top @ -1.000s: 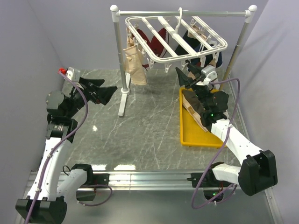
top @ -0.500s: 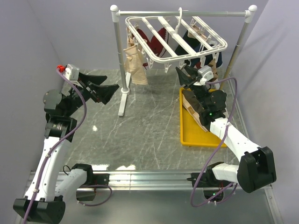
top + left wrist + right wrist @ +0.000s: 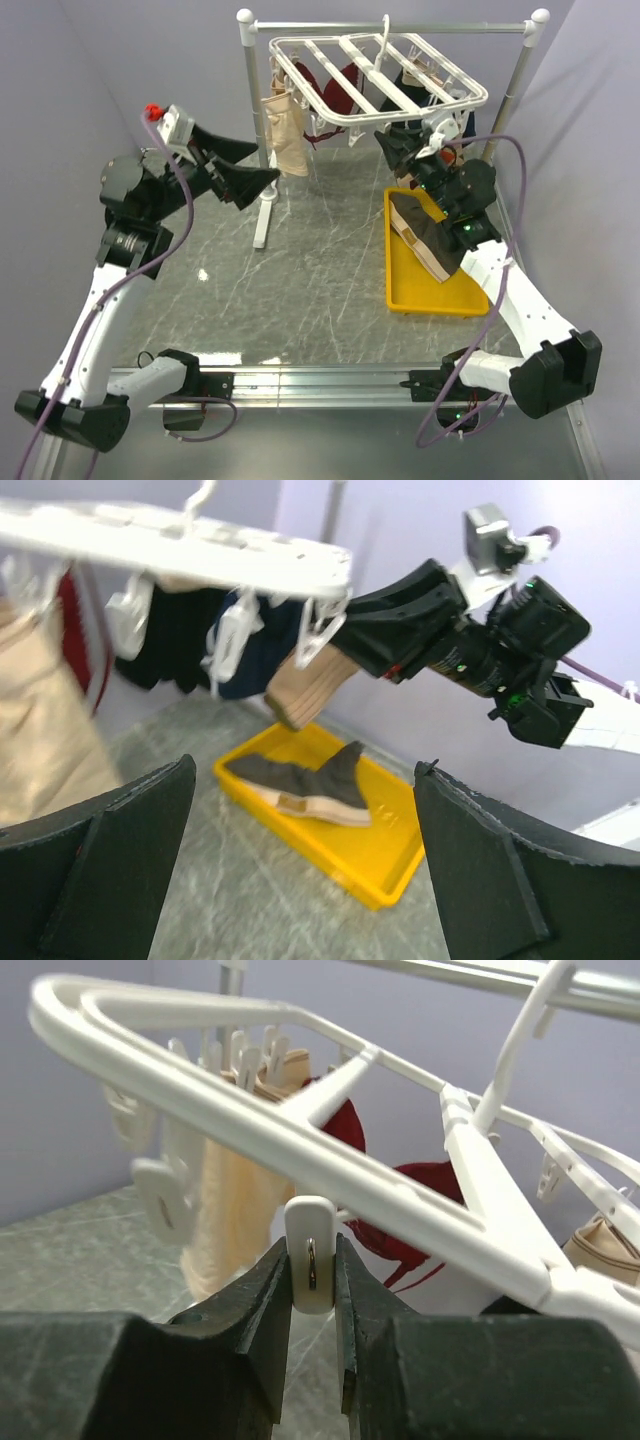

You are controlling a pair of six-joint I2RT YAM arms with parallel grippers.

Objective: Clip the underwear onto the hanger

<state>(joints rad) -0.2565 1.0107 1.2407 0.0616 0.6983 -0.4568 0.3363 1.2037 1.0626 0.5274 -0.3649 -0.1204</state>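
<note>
The underwear (image 3: 425,235), dark grey-brown with a beige band, lies in the yellow tray (image 3: 420,292); it also shows in the left wrist view (image 3: 300,777). The hanger (image 3: 372,80), a white slatted rack, hangs from the rail above it and also shows in the left wrist view (image 3: 180,538) and the right wrist view (image 3: 300,1135). My right gripper (image 3: 393,150) is raised to the rack's front edge, its jaws closed on both sides of a white dangling clip (image 3: 311,1250). My left gripper (image 3: 247,166) is open and empty, in the air left of the rack, facing the tray.
A white pole-and-rail stand (image 3: 252,110) carries the rack. A beige garment (image 3: 286,135), a maroon garment (image 3: 335,88) and dark garments (image 3: 190,640) hang from other clips. Purple walls close in on the left, back and right.
My right gripper stayed at the rack's front edge and closed on a clip. My left arm lifted and swung right, toward the stand.
</note>
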